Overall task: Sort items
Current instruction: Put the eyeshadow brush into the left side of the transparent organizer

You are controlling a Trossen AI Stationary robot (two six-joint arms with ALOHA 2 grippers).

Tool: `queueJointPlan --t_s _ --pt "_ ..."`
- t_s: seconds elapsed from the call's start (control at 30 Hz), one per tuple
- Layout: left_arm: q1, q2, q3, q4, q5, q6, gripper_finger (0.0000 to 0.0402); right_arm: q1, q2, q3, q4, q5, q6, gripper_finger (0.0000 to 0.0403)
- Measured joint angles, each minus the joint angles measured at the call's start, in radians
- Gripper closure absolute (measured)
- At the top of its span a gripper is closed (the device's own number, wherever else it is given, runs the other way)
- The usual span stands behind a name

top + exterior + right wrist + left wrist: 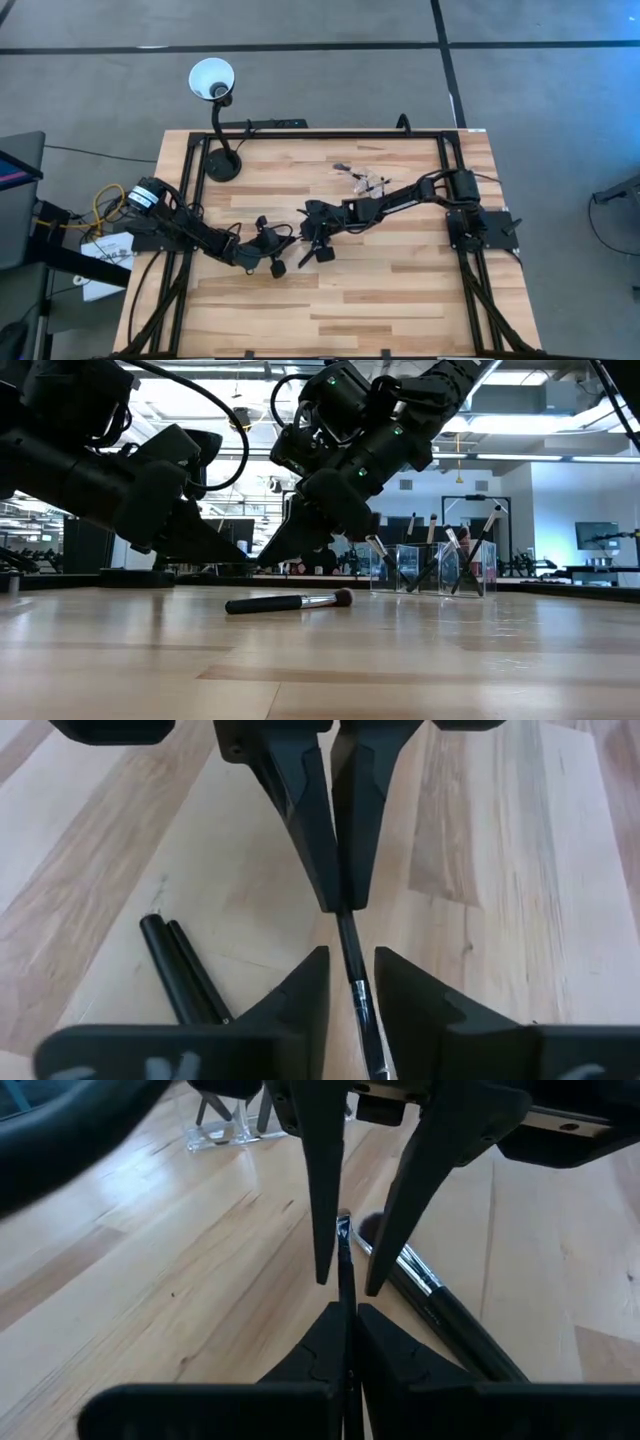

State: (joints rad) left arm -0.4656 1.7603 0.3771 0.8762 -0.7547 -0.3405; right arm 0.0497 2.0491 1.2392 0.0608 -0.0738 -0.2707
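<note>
My left gripper point(285, 244) is at the table's middle, shut on a thin dark makeup brush point(347, 942). My right gripper point(304, 238) faces it, open, with its fingers point(312, 988) on either side of that brush's silvery ferrule point(359, 1001), not touching it. A second brush point(290, 601) with a dark handle lies flat on the table under the grippers, its bristle tip point(343, 597) toward the table's right. It also shows in the left wrist view point(440, 1305). Several more brushes stand in the clear holder point(430, 568) at the back. My left gripper pinches the thin brush's dark handle point(345, 916) between its two shut fingers. The fingers come from the table's left, slanting down, and lie along the brush. The ferrule end point(344, 1230) sticks out past the fingertips, clear of the table.
The clear holder point(372, 183) stands behind the grippers, toward the far edge. A black gooseneck lamp with a white shade point(212, 80) has its base point(222, 166) at the far left corner. Bare wood lies along the table's near side.
</note>
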Motion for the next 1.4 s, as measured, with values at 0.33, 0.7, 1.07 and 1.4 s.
queueJointPlan --t_s 0.33,0.7,1.07,1.4 --pt "-0.001 0.000 0.000 0.004 0.015 0.004 0.0385 0.000 -0.001 0.000 -0.003 -0.005 -0.019 0.0394" --pt "0.000 0.000 0.001 0.015 -0.004 -0.004 0.0339 0.001 -0.002 0.000 -0.031 0.035 -0.014 0.0398" --pt "0.000 0.000 0.004 0.031 -0.030 -0.004 0.0301 0.051 -0.002 0.186 -0.530 0.426 -0.022 0.0395" --pt "0.000 0.000 0.003 0.031 0.004 -0.010 0.0300 0.127 -0.004 0.487 -1.299 0.939 0.052 0.0390"
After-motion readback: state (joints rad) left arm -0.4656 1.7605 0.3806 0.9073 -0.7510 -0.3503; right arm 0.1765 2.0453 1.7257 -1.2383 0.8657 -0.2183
